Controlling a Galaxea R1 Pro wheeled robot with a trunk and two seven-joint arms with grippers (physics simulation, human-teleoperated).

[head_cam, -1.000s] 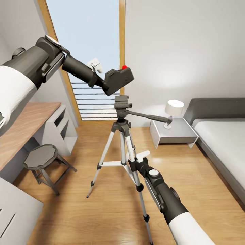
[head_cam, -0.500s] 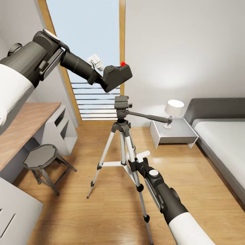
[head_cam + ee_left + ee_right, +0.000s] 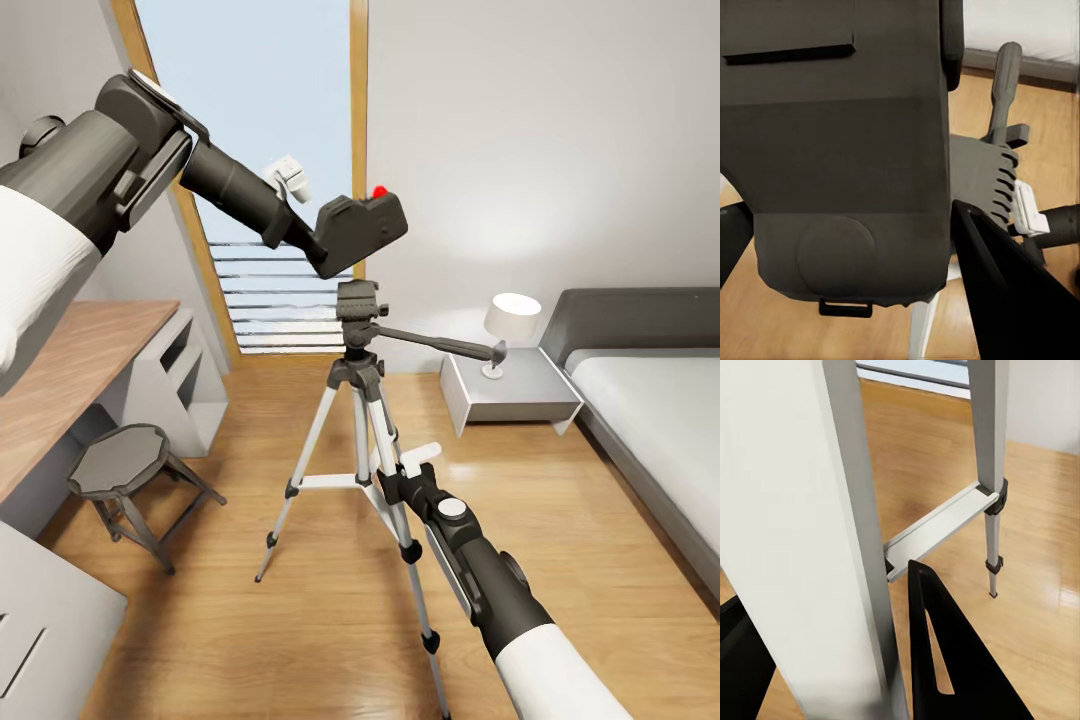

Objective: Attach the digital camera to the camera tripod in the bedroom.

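Black and boxy, the digital camera (image 3: 362,230) hangs pinched in the left gripper (image 3: 330,240), just above the camera tripod (image 3: 360,400) head, tilted, red button up. At the left wrist, its body (image 3: 840,150) sits between the fingers (image 3: 1012,292) over the tripod head (image 3: 979,176). At the right wrist, the right gripper (image 3: 817,660) clamps a silver tripod leg (image 3: 802,532).

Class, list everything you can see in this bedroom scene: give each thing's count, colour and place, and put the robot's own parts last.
digital camera: one, black with red button, held above the tripod's head
camera tripod: one, silver legs, black head, mid-floor
stool: one, grey, beside the desk
desk: one, wooden top, along the left wall
nightstand: one, grey, next to the bed
lamp: one, white, on the nightstand
bed: one, grey frame, white mattress, at right
window: one, wood-framed, back wall
left gripper: one, black jaws shut on the camera
right gripper: one, black jaws either side of a tripod leg
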